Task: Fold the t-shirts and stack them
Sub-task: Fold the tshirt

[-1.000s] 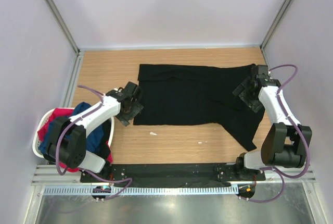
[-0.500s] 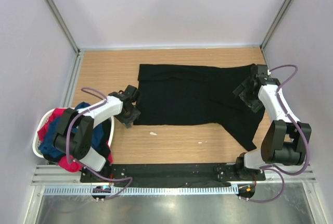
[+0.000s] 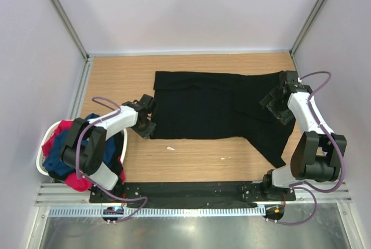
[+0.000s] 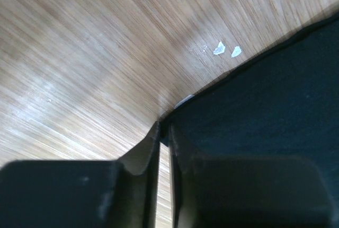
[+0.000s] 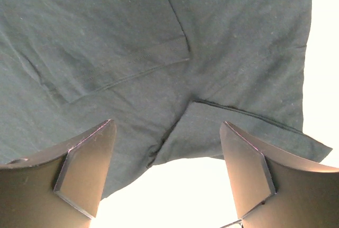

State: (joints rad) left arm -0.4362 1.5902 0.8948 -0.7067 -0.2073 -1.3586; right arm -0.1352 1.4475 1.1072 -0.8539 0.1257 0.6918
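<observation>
From above, the black shirt (image 3: 208, 107) lies spread flat across the middle of the wooden table (image 3: 116, 75), with one long piece trailing toward the near right edge. The left gripper (image 3: 147, 130) sits low at the shirt's near left corner, and the right gripper (image 3: 276, 109) hangs over the cloth at its right end. Off the table's left side there's a white basket (image 3: 42, 147) with a red-pink shirt (image 3: 66, 126) and a navy shirt (image 3: 58, 159) bunched up in it. Two small white scraps (image 3: 171, 148) lie on the bare wood just in front of the black shirt. Looking along the left wrist, the two dark fingers (image 4: 143, 156) are drawn almost together, only a thin slit of wood showing between them, and their tips meet right on the pointed corner of the black cloth, pinching it as far as I can see. The scraps show up again on the wood just beside the shirt's edge. Looking along the right wrist, the jaws stand wide apart with nothing between them, a finger (image 5: 87, 169) on each side, and below them is wrinkled black fabric with a stitched hem and a folded flap.
</observation>
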